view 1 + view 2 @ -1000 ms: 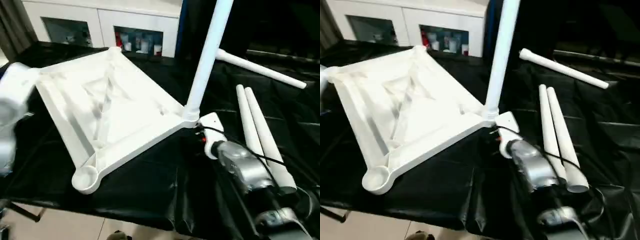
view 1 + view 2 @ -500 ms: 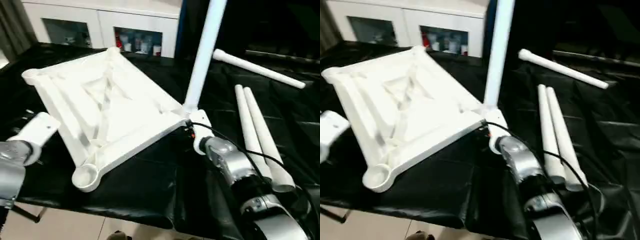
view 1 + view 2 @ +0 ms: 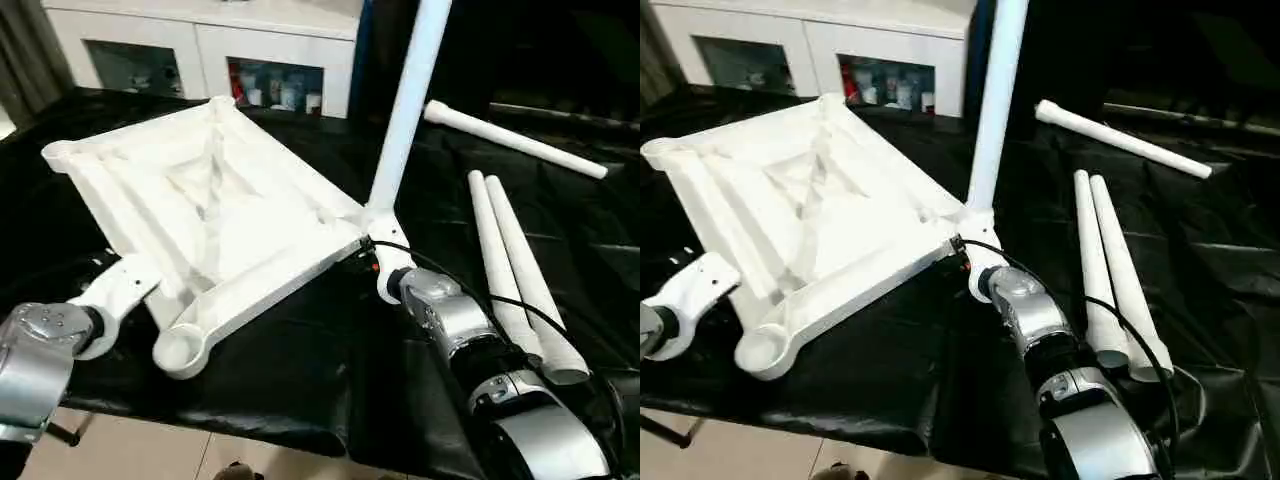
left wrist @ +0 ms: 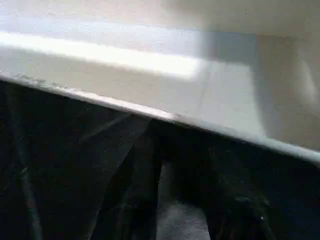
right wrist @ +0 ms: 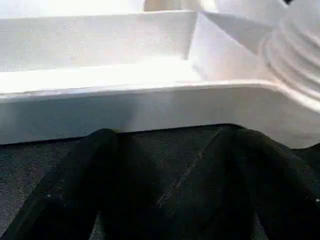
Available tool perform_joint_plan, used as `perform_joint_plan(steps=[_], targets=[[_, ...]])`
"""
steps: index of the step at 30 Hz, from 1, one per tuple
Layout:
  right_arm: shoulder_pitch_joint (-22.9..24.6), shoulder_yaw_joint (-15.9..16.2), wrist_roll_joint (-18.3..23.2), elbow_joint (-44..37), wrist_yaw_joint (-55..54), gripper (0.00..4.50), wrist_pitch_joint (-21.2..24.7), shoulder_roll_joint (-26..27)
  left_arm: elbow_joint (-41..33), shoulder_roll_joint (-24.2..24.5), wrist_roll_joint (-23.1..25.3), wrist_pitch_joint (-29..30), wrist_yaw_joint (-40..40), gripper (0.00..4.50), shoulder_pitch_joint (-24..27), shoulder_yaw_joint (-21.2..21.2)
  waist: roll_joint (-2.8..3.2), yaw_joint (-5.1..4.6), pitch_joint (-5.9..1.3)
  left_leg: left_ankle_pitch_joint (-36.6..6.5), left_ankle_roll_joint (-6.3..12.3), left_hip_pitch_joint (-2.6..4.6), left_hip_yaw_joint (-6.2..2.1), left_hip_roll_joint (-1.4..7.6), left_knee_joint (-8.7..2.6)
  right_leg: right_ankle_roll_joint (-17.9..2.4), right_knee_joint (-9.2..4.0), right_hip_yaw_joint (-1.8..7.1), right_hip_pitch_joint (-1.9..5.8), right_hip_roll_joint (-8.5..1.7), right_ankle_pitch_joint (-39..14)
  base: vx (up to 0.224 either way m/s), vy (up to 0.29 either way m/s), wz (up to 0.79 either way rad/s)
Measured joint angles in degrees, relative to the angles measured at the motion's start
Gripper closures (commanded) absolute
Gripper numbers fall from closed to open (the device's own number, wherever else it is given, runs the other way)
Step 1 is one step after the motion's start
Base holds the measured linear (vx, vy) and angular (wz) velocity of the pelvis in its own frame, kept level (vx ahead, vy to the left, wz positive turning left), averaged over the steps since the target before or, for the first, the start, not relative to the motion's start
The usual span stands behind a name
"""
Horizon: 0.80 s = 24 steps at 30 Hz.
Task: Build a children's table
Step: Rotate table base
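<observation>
The white tabletop (image 3: 215,215) lies underside up on the black-covered table, its ribs showing. One white leg (image 3: 405,105) stands upright in the near right corner socket (image 3: 378,222). An empty round socket (image 3: 178,350) is at the near corner. Two loose legs (image 3: 510,270) lie side by side to the right, and another leg (image 3: 515,140) lies behind them. My right gripper (image 5: 172,165) is open, its black fingers (image 5: 90,185) low against the rim just beside the fitted leg's base. My left gripper (image 4: 180,195) sits slightly open at the tabletop's near left edge, holding nothing.
A white cabinet (image 3: 200,50) with glass doors stands behind the table. The black cloth (image 3: 320,370) hangs over the table's front edge, with pale floor (image 3: 130,450) below. My right forearm (image 3: 470,345) and its cable lie close to the two loose legs.
My left arm has dropped from the raised far left to the tabletop's near left edge. My right gripper has moved slightly left along the rim by the upright leg. The tabletop has turned slightly.
</observation>
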Motion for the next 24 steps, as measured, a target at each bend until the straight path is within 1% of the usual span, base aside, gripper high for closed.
perform_joint_plan(steps=[3, 5, 7, 9, 11, 15, 17, 19, 21, 22, 23, 24], targets=[[-0.59, 0.14, -0.93, 1.11, 0.54, 0.44, -1.19, 0.42, -1.94, -2.33, -1.24, 0.39, -0.05, 3.19, -0.06, -0.86, -0.08, 0.15, -0.04, 0.0, 0.0, -0.04, 0.01, -0.01, 0.05, 0.01, 0.0, 0.01, 0.01, -0.02, -0.01, 0.0, 0.0, 0.0], [-1.22, 0.24, -1.05, 1.46, 1.05, 0.44, -1.55, 0.54, -2.61, -3.39, -2.23, 0.32, -0.1, 3.19, -0.38, -1.73, -0.16, 0.08, -0.03, 0.0, 0.0, -0.04, 0.01, -0.01, 0.06, 0.01, 0.01, 0.01, 0.0, -0.02, 0.0, 0.0, 0.0, 0.0], [-1.49, 0.64, -1.23, 1.55, 1.22, 0.44, -2.43, 0.48, -2.54, -5.76, -2.76, 0.37, -0.18, 3.19, -1.83, -2.83, -0.26, 0.18, -0.01, 0.0, 0.0, -0.06, 0.01, 0.0, 0.06, 0.01, 0.03, 0.0, 0.0, -0.02, -0.01, 0.0, 0.0, 0.0], [-1.49, 1.17, -1.65, 1.5, 1.25, 0.44, -2.78, 0.36, -2.21, -7.85, -3.38, -0.82, -0.2, 3.19, -3.13, -4.35, -0.33, 0.13, -0.01, 0.0, 0.0, -0.06, 0.0, 0.0, 0.08, 0.01, 0.04, 0.0, 0.0, -0.01, -0.01, 0.0, 0.0, 0.0], [-1.42, 1.33, -1.88, 1.04, 1.2, 0.44, -2.94, 0.14, -1.04, -8.98, -3.28, -2.23, 0.04, 3.19, -4.88, -5.81, -0.4, -0.01, 0.01, 0.01, 0.0, -0.07, 0.01, 0.0, 0.09, 0.01, 0.06, 0.0, -0.02, -0.01, -0.01, 0.0, 0.0, 0.0], [-0.94, 1.03, -2.15, -4.61, 0.65, 0.44, -1.6, -2.23, 3.31, -13.18, -2.5, -5.52, 1.62, 3.19, -9.57, -8.97, -0.5, 0.16, 0.04, 0.02, 0.0, -0.14, 0.01, 0.0, 0.14, 0.02, 0.04, 0.01, -0.03, -0.01, -0.01, 0.0, 0.0, 0.0], [0.05, 0.27, -2.35, -8.83, -0.68, 0.44, 0.95, -4.0, 5.88, -15.84, -2.12, -7.83, 2.65, 3.19, -11.79, -10.12, -0.5, 0.51, 0.04, 0.02, 0.0, -0.2, 0.01, -0.01, 0.14, 0.03, 0.01, 0.01, -0.03, -0.02, -0.01, 0.0, 0.0, 0.0], [1.06, -0.66, -3.41, -13.12, -2.78, 0.44, 6.18, -6.17, 8.47, -18.9, -2.07, -11.73, 3.76, 3.19, -13.57, -11.19, -0.49, 0.77, 0.04, 0.01, 0.01, -0.22, 0.01, -0.03, 0.15, 0.04, 0.0, 0.01, -0.02, -0.02, -0.02, 0.0, 0.0, 0.0], [1.26, -1.68, -3.86, -15.49, -4.09, 0.44, 10.92, -7.79, 9.99, -21.31, -2.16, -14.5, 4.32, 3.19, -14.38, -12.18, -0.48, 0.69, 0.04, 0.02, 0.0, -0.22, 0.01, -0.03, 0.15, 0.05, 0.0, 0.02, -0.03, -0.02, -0.01, 0.0, 0.0, 0.0], [1.25, -2.59, -4.13, -16.88, -4.59, 0.44, 13.36, -8.58, 10.84, -22.65, -2.2, -16.08, 4.6, 3.19, -14.73, -12.76, -0.47, 0.51, 0.05, 0.02, 0.0, -0.21, 0.01, -0.02, 0.15, 0.05, 0.03, 0.02, -0.04, -0.01, -0.01, 0.0, 0.0, 0.0], [1.24, -3.04, -4.14, -17.76, -4.78, 0.44, 14.49, -8.91, 11.07, -23.2, -2.28, -16.95, 4.7, 3.19, -14.77, -13.08, -0.47, 0.38, 0.04, 0.02, -0.01, -0.18, 0.01, -0.01, 0.14, 0.06, 0.04, 0.01, -0.04, 0.0, -0.02, 0.0, 0.0, 0.0], [1.29, -3.6, -4.14, -19.22, -5.35, 0.44, 16.84, -9.43, 11.81, -23.65, -2.38, -18.5, 4.9, 3.19, -14.94, -13.32, -0.44, 0.01, 0.06, 0.02, -0.01, -0.15, 0.01, 0.0, 0.14, 0.07, 0.1, 0.01, -0.05, 0.01, -0.02, 0.0, 0.0, 0.0]])
